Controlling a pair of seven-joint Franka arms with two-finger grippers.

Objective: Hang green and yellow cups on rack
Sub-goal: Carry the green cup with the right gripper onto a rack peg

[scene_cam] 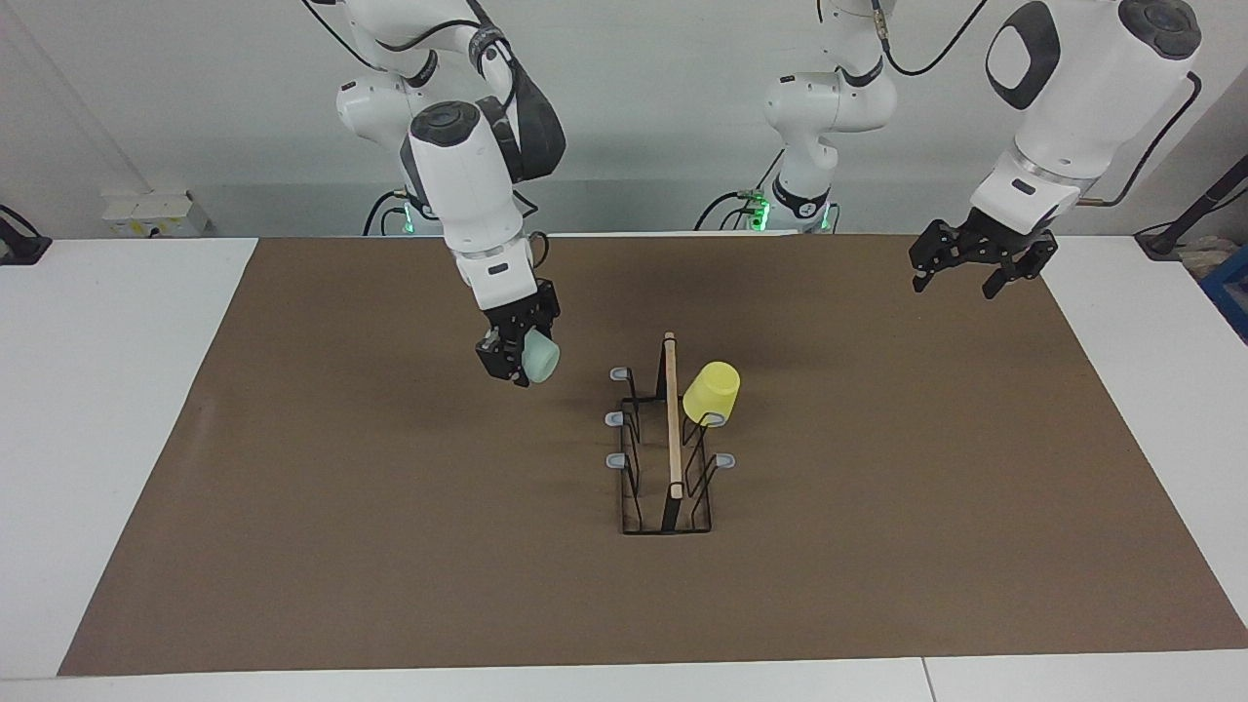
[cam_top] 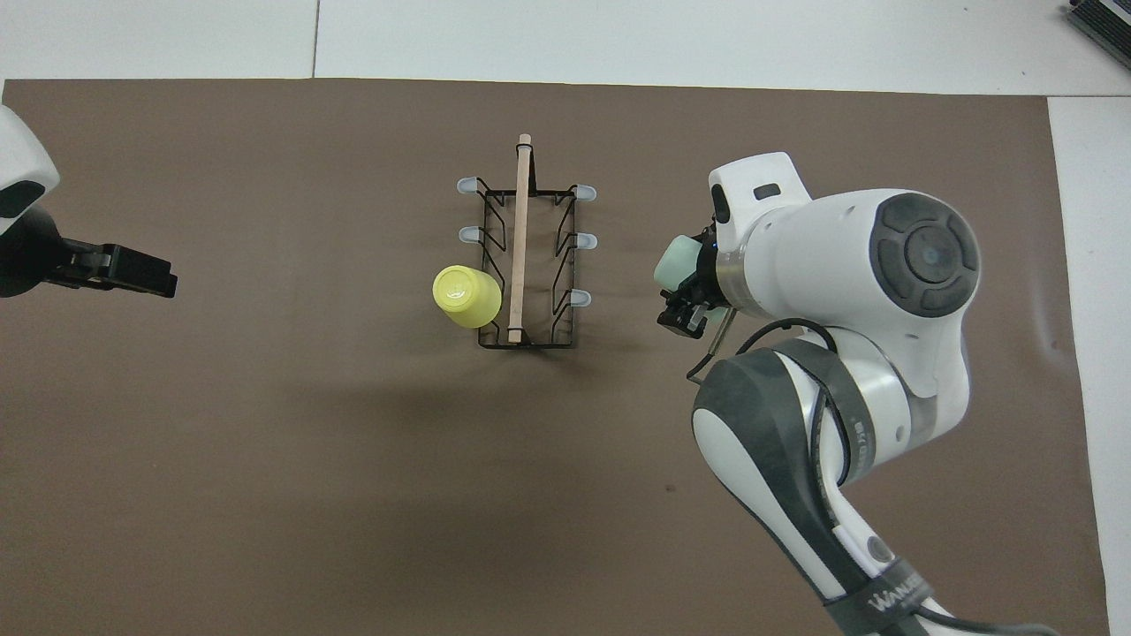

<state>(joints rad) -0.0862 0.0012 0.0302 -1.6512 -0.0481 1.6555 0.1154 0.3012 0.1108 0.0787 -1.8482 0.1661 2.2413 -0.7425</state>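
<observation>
Facing view first, from the robots' end outward: the left gripper [scene_cam: 965, 273] hangs in the air over the mat [scene_cam: 292, 546] at the left arm's end of the table, fingers spread wide and holding nothing; that arm waits. The right gripper [scene_cam: 509, 359] is also up in the air, over the mat beside the rack [scene_cam: 666, 458] on the right arm's side, and it is clamped on the green cup [scene_cam: 539, 359]. The cup lies tipped on its side in the grip, its closed bottom turned toward the rack.

Farther out stands the rack, its wooden bar [scene_cam: 671, 414] running away from the robots. The yellow cup [scene_cam: 711, 392] is already hung upside down on a prong on the left arm's side of the rack, one of the prongs nearer the robots. On the right arm's side all three grey-tipped prongs [scene_cam: 618, 374] are bare.

Seen from overhead, the green cup [cam_top: 676, 264] is held level with the middle prong [cam_top: 587, 240] of that free side, near it but clearly apart.

One cup is done, so I judge the step in hand to be carrying the green cup to the rack. The next move likely calls for turning the cup mouth down, lining its opening over a free prong tip, lowering it on, and only then letting go.
</observation>
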